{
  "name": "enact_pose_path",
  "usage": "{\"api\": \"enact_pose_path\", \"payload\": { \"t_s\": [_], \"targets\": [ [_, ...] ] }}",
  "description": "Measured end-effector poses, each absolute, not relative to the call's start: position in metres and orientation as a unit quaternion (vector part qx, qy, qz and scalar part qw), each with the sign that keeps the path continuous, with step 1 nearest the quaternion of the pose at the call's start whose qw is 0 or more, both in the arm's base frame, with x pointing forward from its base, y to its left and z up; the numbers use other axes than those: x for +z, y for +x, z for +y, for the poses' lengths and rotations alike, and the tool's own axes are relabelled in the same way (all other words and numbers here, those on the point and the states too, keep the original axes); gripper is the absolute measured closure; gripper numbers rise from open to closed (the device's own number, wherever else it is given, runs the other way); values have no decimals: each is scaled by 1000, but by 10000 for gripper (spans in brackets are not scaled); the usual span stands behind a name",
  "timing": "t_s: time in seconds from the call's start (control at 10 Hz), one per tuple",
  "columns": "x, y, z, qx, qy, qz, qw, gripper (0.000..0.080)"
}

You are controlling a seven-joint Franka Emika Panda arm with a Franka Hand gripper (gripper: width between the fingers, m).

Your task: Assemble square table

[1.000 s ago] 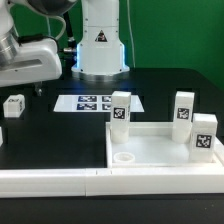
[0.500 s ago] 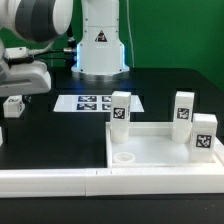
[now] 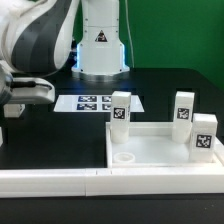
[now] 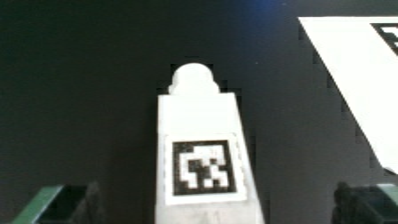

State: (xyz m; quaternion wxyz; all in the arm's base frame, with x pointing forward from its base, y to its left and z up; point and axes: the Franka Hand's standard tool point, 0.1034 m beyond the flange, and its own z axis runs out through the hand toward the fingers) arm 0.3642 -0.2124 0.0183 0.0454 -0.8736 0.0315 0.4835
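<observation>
The square table's white slab [image 3: 160, 152] lies at the exterior view's front right, with an empty round socket [image 3: 125, 157] at its near corner. Three tagged leg blocks stand upright on it [image 3: 120, 110] [image 3: 183, 111] [image 3: 204, 135]. The fourth leg block [image 4: 199, 140] lies flat on the black table at the far left, tag up, its rounded tip pointing away from the wrist. My gripper [image 4: 222, 208] is open and straddles this leg's near end, one finger [image 4: 80, 205] on each side with a gap. In the exterior view the gripper [image 3: 14, 104] hides most of that leg.
The marker board [image 3: 95, 102] lies flat in the middle of the table and shows in the wrist view [image 4: 356, 70] beside the leg. A long white L-shaped wall [image 3: 60, 180] runs along the front edge. The robot's base [image 3: 100, 45] stands at the back.
The arm has swung to the exterior view's left and come down over the lying leg block, which is now mostly covered. The slab and the three upright legs have not moved.
</observation>
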Motion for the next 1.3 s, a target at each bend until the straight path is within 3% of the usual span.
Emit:
{"api": "enact_pose_path", "payload": {
  "t_s": [0.4, 0.6, 0.7, 0.8, 1.3],
  "targets": [
    [6, 353, -218, 473, -879, 31, 40, 151],
    [6, 353, -218, 473, -879, 31, 40, 415],
    [6, 353, -219, 473, -879, 31, 40, 415],
    [6, 353, -219, 473, -879, 31, 40, 511],
    [6, 353, -219, 473, -879, 32, 40, 511]
  ]
}}
